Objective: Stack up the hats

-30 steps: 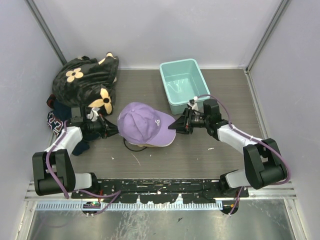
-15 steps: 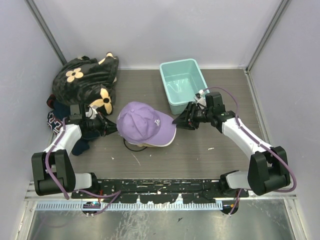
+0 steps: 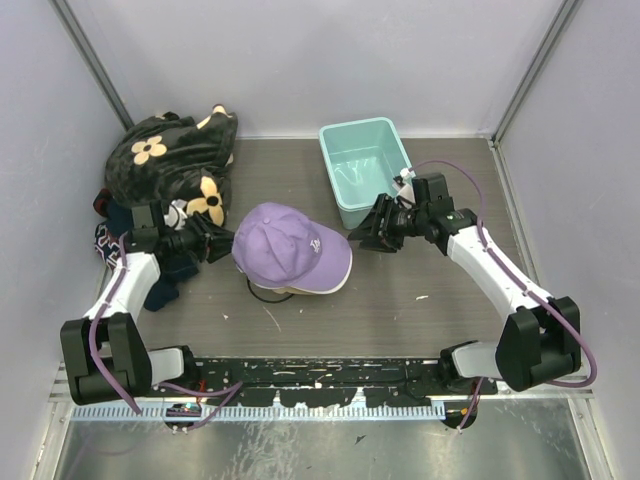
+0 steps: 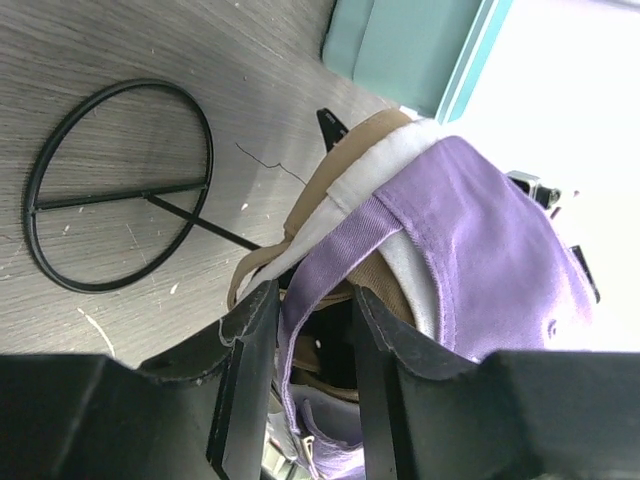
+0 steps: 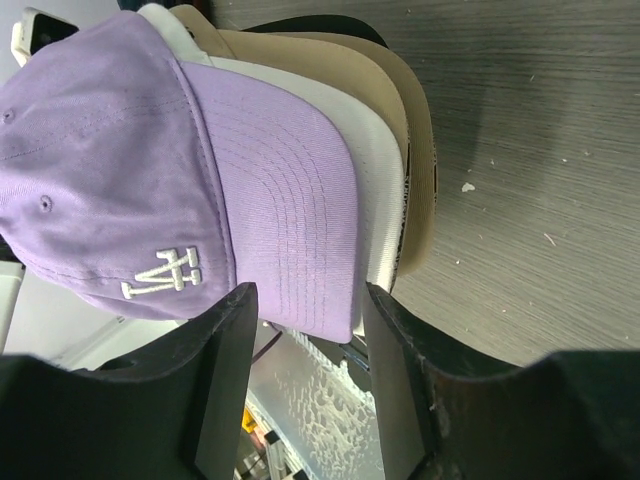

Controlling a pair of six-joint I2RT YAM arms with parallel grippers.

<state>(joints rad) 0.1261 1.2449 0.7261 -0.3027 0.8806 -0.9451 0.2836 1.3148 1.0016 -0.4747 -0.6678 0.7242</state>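
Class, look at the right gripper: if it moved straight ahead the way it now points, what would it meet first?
Most likely the brim of the purple cap: the right gripper points at it, jaws open, with nothing between them.

The purple cap (image 3: 285,245), a white logo on its front, tops a nested stack of white cap (image 5: 375,170) and tan cap (image 5: 410,120) on a black wire stand, near the teal bin (image 3: 365,165).

The hats (image 3: 288,250) lie stacked between the clothing pile (image 3: 170,165) and the bin (image 3: 365,170).
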